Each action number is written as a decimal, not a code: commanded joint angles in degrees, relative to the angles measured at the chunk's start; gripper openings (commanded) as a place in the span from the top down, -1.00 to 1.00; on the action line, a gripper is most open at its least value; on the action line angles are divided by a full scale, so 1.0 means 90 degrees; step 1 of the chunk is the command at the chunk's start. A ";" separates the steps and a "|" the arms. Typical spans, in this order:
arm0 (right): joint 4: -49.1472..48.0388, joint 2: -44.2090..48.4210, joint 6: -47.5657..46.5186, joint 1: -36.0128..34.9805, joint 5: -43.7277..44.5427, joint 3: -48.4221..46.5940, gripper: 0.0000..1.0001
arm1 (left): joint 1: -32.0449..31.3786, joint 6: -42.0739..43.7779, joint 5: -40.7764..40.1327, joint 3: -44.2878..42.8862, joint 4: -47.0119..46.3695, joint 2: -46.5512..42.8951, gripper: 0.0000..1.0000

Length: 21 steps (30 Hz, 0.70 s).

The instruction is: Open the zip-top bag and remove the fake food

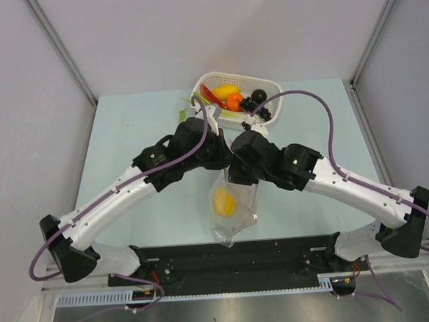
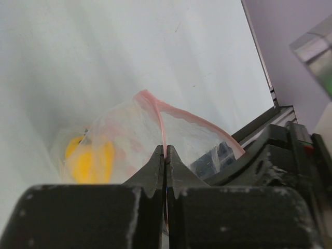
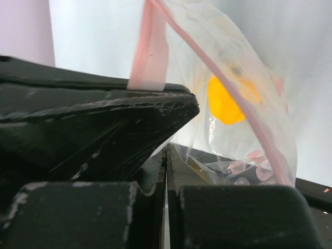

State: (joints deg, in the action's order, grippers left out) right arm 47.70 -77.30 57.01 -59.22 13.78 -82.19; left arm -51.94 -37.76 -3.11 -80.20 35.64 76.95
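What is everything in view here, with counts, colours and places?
zip-top bag: one, clear with pink zip strip, near middle of table
yellow piece: one, inside the bag
basket: one, white, far edge of table
fake food: several, red, yellow, orange, dark, green-white, in the basket
table: one, pale green
cables: two, purple, one along each arm
left gripper: one, black, shut on the bag's pink strip
right gripper: one, black, shut beside the bag
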 commanded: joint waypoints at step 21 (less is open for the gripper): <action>-0.2175 0.0083 -0.1061 0.0232 -0.0066 0.2140 0.93 | 0.0068 -0.0082 -0.0698 0.0639 0.0355 -0.1234 -0.20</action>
State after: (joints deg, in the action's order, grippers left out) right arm 34.52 -78.15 50.68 -58.24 14.33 -65.36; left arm -51.55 -38.65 -7.90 -75.50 38.06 72.18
